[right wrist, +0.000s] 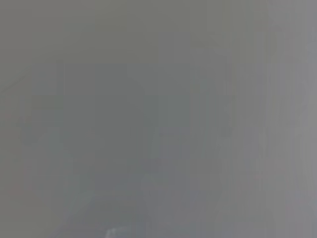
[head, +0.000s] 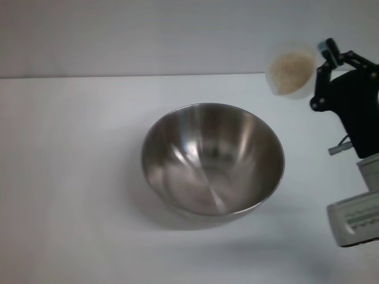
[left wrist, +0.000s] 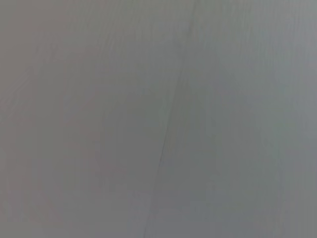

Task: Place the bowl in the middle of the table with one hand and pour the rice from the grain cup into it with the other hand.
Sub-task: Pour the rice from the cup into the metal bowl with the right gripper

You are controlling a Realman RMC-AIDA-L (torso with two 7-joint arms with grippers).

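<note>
My right tool (head: 329,54): matte black, built of angular linked bars with round pivot joints. One finger tip carries a small pale blue-grey pad. Behind the linkage, a solid black housing. A short grey stub, like a cable connector, juts from its lower side. Below that, a white-grey wrist segment with a faint greenish strip marking. Both wrist views show only flat grey.

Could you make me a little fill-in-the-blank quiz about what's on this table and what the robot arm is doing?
1. The steel bowl sits near the middle of the white table and its inside is ____.
2. The grain cup is full of ____.
3. The right gripper is beside the ____.
4. The cup lies toward the table's ____ edge.

Missing words: empty; rice; grain cup; far
</note>
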